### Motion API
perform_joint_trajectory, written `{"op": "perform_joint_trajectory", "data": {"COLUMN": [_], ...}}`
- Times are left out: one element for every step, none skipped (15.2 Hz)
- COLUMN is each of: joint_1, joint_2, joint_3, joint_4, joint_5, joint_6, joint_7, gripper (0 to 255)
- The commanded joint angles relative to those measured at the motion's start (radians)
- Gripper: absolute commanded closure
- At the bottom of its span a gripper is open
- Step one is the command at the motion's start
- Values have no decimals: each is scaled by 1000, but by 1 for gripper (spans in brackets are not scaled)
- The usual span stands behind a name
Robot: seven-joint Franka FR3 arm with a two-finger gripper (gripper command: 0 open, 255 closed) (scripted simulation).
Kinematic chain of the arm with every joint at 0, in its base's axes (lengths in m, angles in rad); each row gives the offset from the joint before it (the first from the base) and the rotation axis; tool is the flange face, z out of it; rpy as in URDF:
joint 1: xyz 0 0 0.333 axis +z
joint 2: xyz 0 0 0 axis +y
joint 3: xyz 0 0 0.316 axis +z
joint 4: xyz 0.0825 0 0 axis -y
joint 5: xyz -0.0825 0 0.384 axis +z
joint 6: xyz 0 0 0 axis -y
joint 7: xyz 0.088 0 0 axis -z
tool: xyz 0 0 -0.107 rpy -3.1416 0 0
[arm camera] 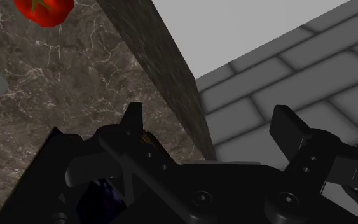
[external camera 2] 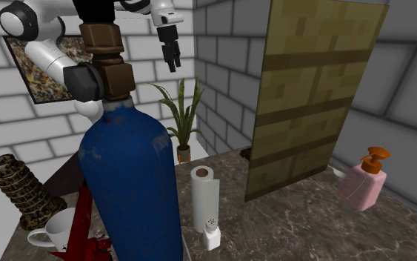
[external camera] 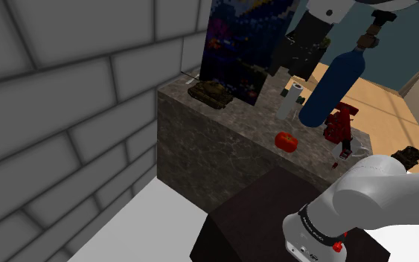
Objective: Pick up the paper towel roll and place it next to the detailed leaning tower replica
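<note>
Grey brick walls closed the corner where the dark marbled counter (external camera: pixel 245 123) stood, and on it your task had not really begun. The paper towel roll (external camera 2: pixel 204 194) was upright on the counter, just beside the big blue cylinder (external camera 2: pixel 129 185), with a small white bottle (external camera 2: pixel 212 236) at its foot, and nothing touched it. Your gripper (external camera 2: pixel 172 59) hung well above the roll. Its two fingers were spread wide and held nothing; in the wrist view the counter's edge and grey brick lay in the gap. The leaning tower replica (external camera 2: pixel 18 189), a dark brown ribbed thing, was on the far side of the cylinder from the roll, near a white mug (external camera 2: pixel 51 226). So, as I judge it, everything was left for you: to come down, to close on the roll, to lift it, to carry it past the cylinder and to set it beside the tower. The second exterior view gave you the roll and the tower together, and also a pink soap bottle (external camera 2: pixel 362 182) and a wooden panel (external camera 2: pixel 314 96). The shoulder view gave instead a red tomato (external camera: pixel 286 141) near the roll and a small tank model (external camera: pixel 210 94), and there the white arm (external camera: pixel 379 193) hid the lower part of the tower. The wrist view told how the fingers stood, which the other two did not make clear.
</note>
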Motion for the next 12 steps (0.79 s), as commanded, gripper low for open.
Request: {"op": "perform_joint_trajectory", "data": {"joint_1": [0, -8, -15, -22, -30, -37, -45, -52, -58, -65, -71, -77], "joint_2": [0, 5, 11, 19, 27, 37, 48, 60, 73, 87, 103, 119], "joint_3": [0, -19, -38, -57, -77, -96, -115, -135, -155, -174, -194, -214], "joint_4": [0, -9, -17, -24, -30, -35, -39, -41, -42, -43, -42, -40], "joint_5": [0, -11, -21, -32, -42, -52, -61, -70, -79, -87, -94, -101], "joint_6": [0, 14, 29, 43, 58, 74, 89, 104, 120, 136, 152, 167], "joint_7": [0, -21, -41, -62, -82, -103, -123, -144, -164, -185, -205, -226], "gripper": [0, 0, 0, 0, 0, 0, 0, 0, 0, 0, 0, 0]}}
